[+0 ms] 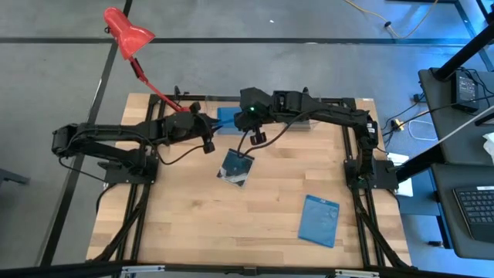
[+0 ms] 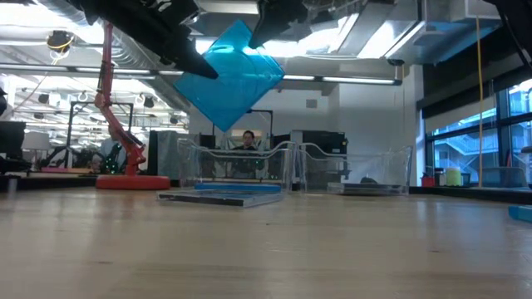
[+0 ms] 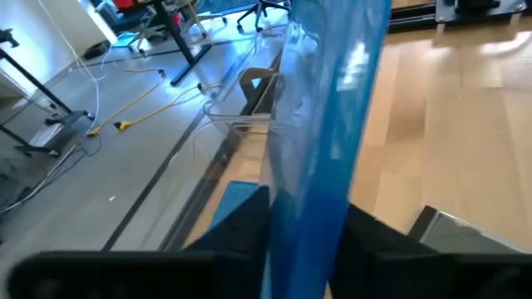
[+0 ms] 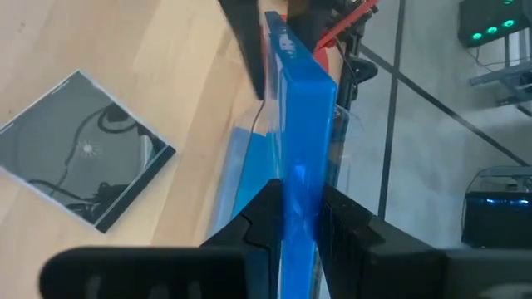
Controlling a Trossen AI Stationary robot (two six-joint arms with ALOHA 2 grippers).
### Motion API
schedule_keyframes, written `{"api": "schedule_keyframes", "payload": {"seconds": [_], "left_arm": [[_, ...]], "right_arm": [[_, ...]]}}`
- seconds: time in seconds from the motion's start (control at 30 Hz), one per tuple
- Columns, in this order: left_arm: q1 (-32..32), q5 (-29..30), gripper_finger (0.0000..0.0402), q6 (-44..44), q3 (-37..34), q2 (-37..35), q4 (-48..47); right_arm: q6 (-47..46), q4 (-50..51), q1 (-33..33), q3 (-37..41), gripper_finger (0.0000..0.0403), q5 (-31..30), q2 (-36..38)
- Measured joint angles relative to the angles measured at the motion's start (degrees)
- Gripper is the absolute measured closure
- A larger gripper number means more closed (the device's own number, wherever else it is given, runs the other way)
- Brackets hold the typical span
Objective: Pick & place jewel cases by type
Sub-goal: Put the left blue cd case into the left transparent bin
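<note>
The left gripper [image 1: 210, 123] reaches in from the left side of the table [image 1: 185, 224] toward its far edge, raised well above the wood. In the left wrist view its two dark fingers [image 3: 241, 228] sit on either side of a blue jewel case [image 2: 231, 76], pressed against both faces, so it is clamped on that case. The low view shows the case tilted on one corner like a diamond, high in the air, with a dark fingertip of the left gripper [image 2: 195, 65] at its left edge.

The right gripper [image 1: 241, 117] comes from the right and meets the same blue case from the other side; in the right wrist view its fingers [image 4: 266, 208] are clenched on the case's edge. Both grippers therefore grip one case between them, just above the clear trays [image 2: 291, 170] that stand along the far edge.

Directly below the two grippers, a second blue case [image 4: 249, 178] lies flat inside a tray. Nearer than the grippers, toward the middle of the table, a clear jewel case [image 1: 235, 167] with a dark insert lies flat on the wood, well apart from both sets of fingers. Farther right and nearer still, a third blue case [image 1: 319, 220] lies flat on the table, far from either gripper.

A red lamp [image 1: 127, 35] stands off the far left corner, beyond the left gripper. In the low view a person [image 2: 247, 141] sits in the room behind the trays.
</note>
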State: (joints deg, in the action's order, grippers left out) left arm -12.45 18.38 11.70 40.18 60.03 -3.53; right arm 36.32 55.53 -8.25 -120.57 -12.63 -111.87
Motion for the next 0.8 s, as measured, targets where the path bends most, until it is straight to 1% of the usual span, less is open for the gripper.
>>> {"api": "schedule_keyframes", "payload": {"seconds": [0.13,0.17,0.27,0.33,0.43,0.5,0.53,0.57,0.6,0.7,0.73,0.8], "left_arm": [[0.05,-0.43,0.0377,0.71,0.00,0.00,-0.20],[0.07,-0.51,0.0385,0.85,0.00,0.00,-0.26],[0.02,-0.55,0.0384,0.36,0.00,0.00,0.00],[0.02,-0.56,0.0376,-1.60,0.00,0.00,0.16],[-0.04,-0.72,0.0374,-4.50,0.00,-0.21,-0.17],[-0.07,-2.04,0.0381,-6.36,0.00,-0.96,-0.42],[-0.06,-3.38,0.0384,-6.80,-0.08,-1.52,-0.57],[-0.01,-4.40,0.0386,-7.37,-0.31,-2.11,-0.61],[0.09,-5.45,0.0387,-7.98,-0.56,-2.85,-0.88],[-0.06,-6.43,0.0386,-10.51,-1.70,-5.66,-0.45],[-0.07,-6.21,0.0384,-11.57,-2.23,-6.81,-0.09],[-0.04,-6.23,0.0381,-13.25,-3.50,-8.62,3.18]], "right_arm": [[-0.12,-0.04,0.00,0.01,0.0339,0.05,0.00],[-0.16,-0.13,0.00,0.00,0.0338,-0.12,0.00],[-0.13,-0.69,0.02,0.01,0.0326,-2.99,0.00],[-0.18,-0.87,0.07,0.00,0.0304,-4.83,0.00],[-1.00,1.45,0.16,-0.55,0.0256,-10.82,0.17],[-1.98,3.31,0.61,-1.82,0.0226,-15.59,0.46],[-3.18,5.30,0.77,-2.29,0.0214,-16.57,1.06],[-4.01,6.83,0.91,-2.81,0.0204,-15.26,1.75],[-4.74,7.29,0.92,-3.06,0.0195,-11.77,2.88],[-8.00,8.43,0.07,-3.13,0.0177,2.28,6.86],[-9.83,8.33,-0.37,-3.13,0.0174,5.64,8.14],[-13.98,7.90,-1.26,-3.11,0.0170,8.31,10.67]]}}
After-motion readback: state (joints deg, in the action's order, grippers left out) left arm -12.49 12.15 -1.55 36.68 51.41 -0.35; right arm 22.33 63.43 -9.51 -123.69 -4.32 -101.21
